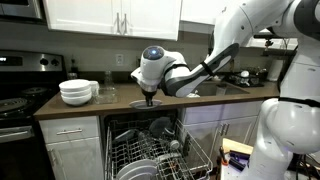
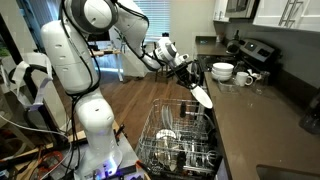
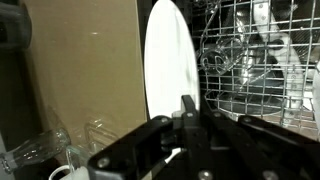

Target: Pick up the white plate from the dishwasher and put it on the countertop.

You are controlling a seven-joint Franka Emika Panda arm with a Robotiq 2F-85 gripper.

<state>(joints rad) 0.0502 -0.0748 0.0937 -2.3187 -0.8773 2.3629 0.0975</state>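
I have the gripper point(image 3: 185, 105) clamped on the white plate point(image 3: 170, 65); in the wrist view its two dark fingers pinch the lower rim, and the plate stands on edge, so I see only a narrow white oval. In an exterior view the plate point(image 2: 201, 96) hangs tilted below the gripper point(image 2: 193, 84), lifted clear above the dishwasher point(image 2: 180, 140) rack and just beside the front edge of the countertop point(image 2: 265, 120) – not touching either, as far as I can tell. In the exterior view that faces the cabinets the gripper point(image 1: 149, 98) sits at the countertop's point(image 1: 110, 104) front edge, over the open dishwasher point(image 1: 150, 150); the plate itself shows there as a pale grey disc against the countertop's edge. A stack of white bowls point(image 1: 77, 92) stands on the countertop near its stove-side end, well apart from the gripper. The wrist view cuts off part of the wire rack point(image 3: 260, 60) – its contents are a blur of glass and wire.
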